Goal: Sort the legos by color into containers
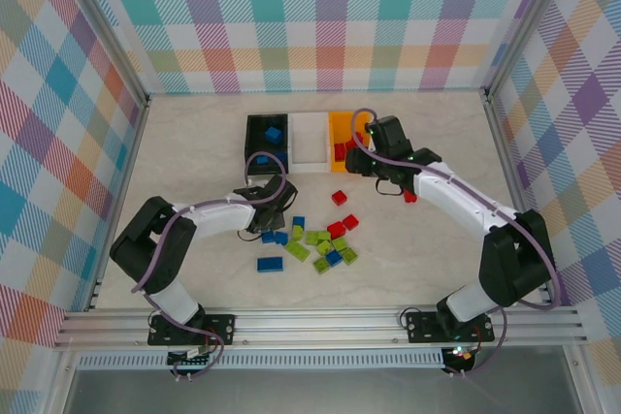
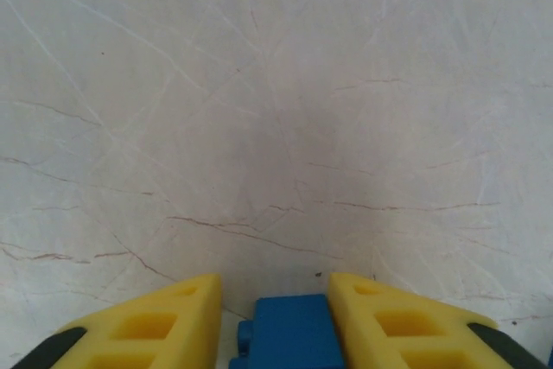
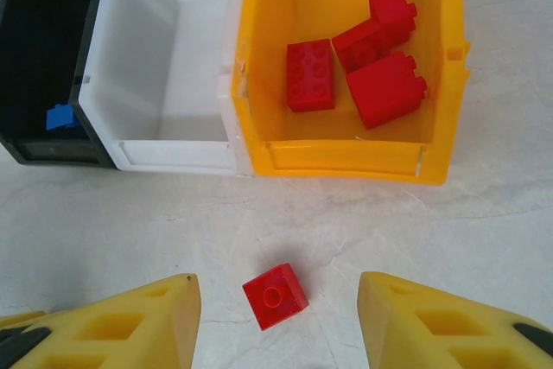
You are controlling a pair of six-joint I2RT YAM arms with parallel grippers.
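My left gripper [image 2: 275, 287] is low over the table and shut on a blue brick [image 2: 289, 334]. The right yellow finger [image 2: 389, 321] presses the brick's side. In the top view this gripper [image 1: 273, 223] sits at the left edge of the pile of blue, lime green and red legos [image 1: 315, 242]. My right gripper [image 3: 278, 287] hangs open above a small red brick [image 3: 275, 295] lying on the table in front of the orange bin [image 3: 346, 162]. Several red bricks [image 3: 309, 75] lie in that bin. The black bin [image 3: 34, 6] holds a blue brick [image 3: 59, 117]. The white bin [image 3: 155, 58] stands between them.
The three bins stand in a row at the back centre: black [image 1: 254, 143], white [image 1: 310, 143], orange [image 1: 335, 128]. A longer blue brick [image 1: 270, 263] lies left of the pile. Two red bricks [image 1: 340, 198] [image 1: 350, 222] lie between the pile and the bins. Metal frame rails edge the table.
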